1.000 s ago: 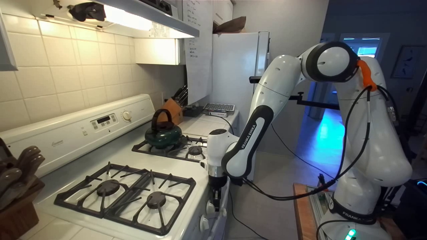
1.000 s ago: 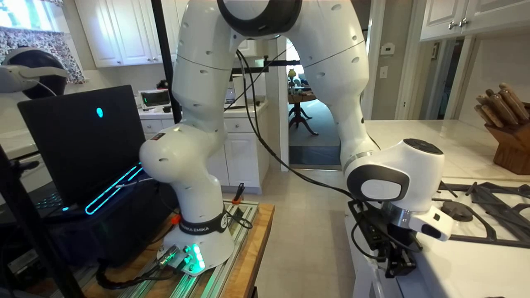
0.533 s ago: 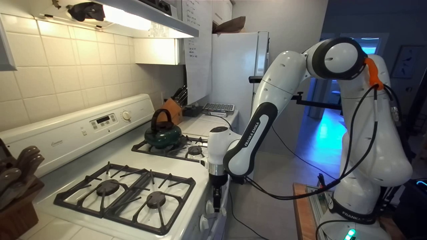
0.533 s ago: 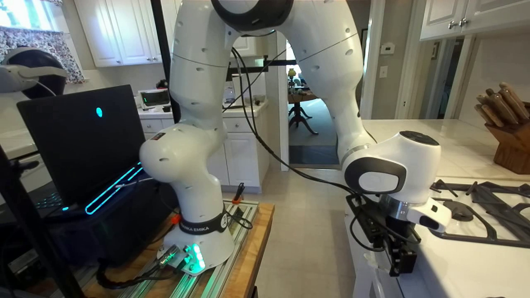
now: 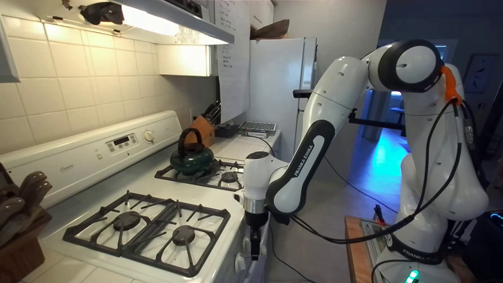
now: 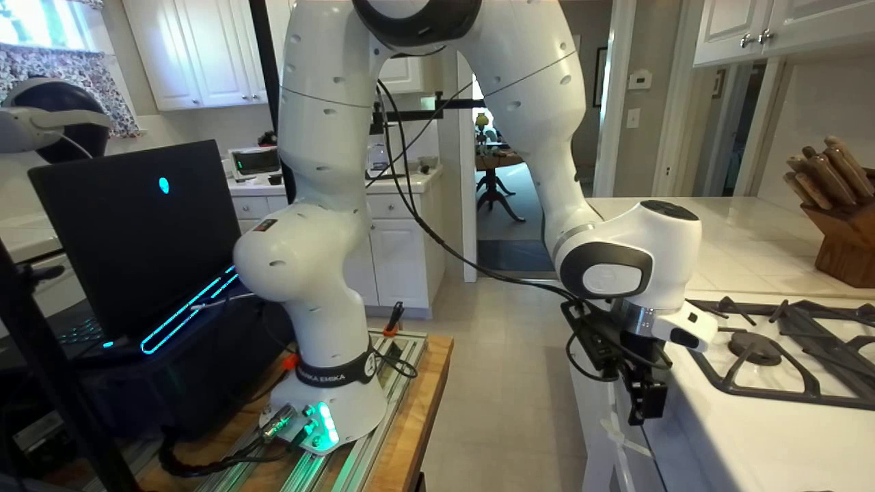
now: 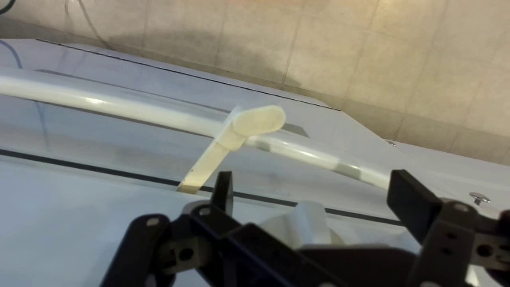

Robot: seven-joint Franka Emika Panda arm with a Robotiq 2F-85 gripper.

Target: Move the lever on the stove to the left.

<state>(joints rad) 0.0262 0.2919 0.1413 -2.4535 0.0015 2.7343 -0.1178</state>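
The lever shows in the wrist view as a cream-coloured bar [image 7: 211, 159] with a rounded end, lying slantwise over the pale oven handle [image 7: 119, 107]. In an exterior view this lever [image 6: 623, 436] reaches from the handle to the front of the white stove [image 6: 765, 437]. My gripper [image 7: 312, 187] stands open, its black fingers [image 7: 223, 191] wide apart. The lever's lower end is left of the left finger in the wrist view, its rounded end in line with the gap between the jaws. A white knob [image 7: 310, 223] shows behind the gap. My gripper [image 5: 255, 255] points down at the stove front in both exterior views.
Knobs [image 5: 240, 262] stick out of the stove front close to the gripper. A green kettle [image 5: 192, 161] sits on the farther grate. A knife block [image 6: 851, 236] stands on the counter. The floor [image 6: 506, 383] separates stove and wooden robot stand [image 6: 431, 403].
The gripper has moved along the stove front toward the counter with the brown knife block, and its jaws have opened wider. More of the lever now shows in an exterior view.
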